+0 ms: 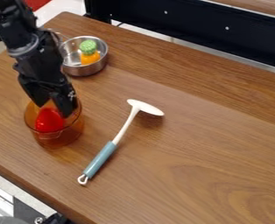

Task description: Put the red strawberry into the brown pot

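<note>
arm (27, 52) slanting down, claw (53, 110) apart at red strawberry (49, 121) inside brown pot (68, 135).

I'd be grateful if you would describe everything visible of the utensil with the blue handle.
The utensil lies on the wooden table, right of the brown pot in the picture. It has a white, flattened oval head, a slim white shaft, a blue-grey grip and a white hanging loop. It looks like plastic.
</note>
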Controlling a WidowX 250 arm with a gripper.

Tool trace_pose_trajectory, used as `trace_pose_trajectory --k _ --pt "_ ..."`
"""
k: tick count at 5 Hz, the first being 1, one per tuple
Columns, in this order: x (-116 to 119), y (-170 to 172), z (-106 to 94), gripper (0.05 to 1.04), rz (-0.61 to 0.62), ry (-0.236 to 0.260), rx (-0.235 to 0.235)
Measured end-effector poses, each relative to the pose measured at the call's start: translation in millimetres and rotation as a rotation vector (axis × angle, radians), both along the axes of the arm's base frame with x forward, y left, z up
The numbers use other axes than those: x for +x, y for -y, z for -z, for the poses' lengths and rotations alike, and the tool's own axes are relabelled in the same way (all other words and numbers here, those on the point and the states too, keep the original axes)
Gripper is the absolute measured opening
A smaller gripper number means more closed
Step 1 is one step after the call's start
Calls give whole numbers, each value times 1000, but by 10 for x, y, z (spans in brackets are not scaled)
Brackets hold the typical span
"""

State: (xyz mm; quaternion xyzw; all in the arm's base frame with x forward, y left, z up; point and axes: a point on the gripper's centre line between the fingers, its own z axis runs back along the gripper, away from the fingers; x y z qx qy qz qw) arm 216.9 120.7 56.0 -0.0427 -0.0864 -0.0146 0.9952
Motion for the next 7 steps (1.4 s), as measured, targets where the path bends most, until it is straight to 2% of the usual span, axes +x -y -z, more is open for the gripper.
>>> trace_pose_trajectory --k 2,3,4,5,6,7 --pt "10 -19 -169 999 12 5 -42" --pt "155 142 -140 999 30 14 -30" --pt "303 386 -157 999 40 19 -52" --pt "544 486 -117 999 -13 23 -52" --pt "762 623 -192 999 -36 72 -73" --pt "1058 765 -266 999 -70 92 -100"
